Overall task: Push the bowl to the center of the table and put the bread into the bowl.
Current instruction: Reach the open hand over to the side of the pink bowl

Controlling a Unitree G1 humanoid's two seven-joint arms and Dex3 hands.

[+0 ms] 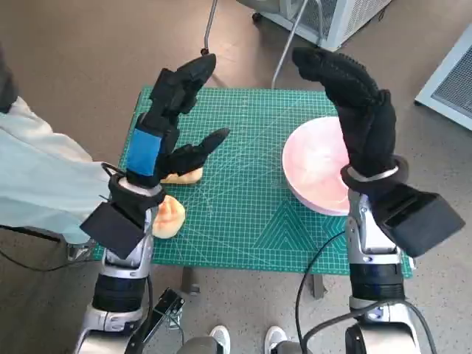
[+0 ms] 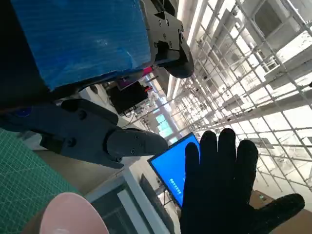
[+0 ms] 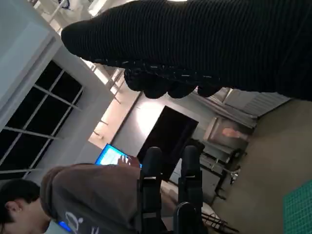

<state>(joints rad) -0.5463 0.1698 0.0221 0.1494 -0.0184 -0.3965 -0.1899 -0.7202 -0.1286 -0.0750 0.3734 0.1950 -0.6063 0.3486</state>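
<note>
Pink bowl (image 1: 317, 173) and bread (image 1: 168, 216) in head view, left hand (image 1: 173, 110) and right hand (image 1: 346, 88) spread

a green cutting mat (image 1: 243, 184) covers the small table, which stands on a brownish floor (image 1: 74, 51). a white vented cabinet (image 1: 339, 15) stands beyond the table. the wrist views show a gridded ceiling (image 2: 253, 63), a blue screen (image 2: 173, 168) and dark windows (image 3: 34, 117).
</note>
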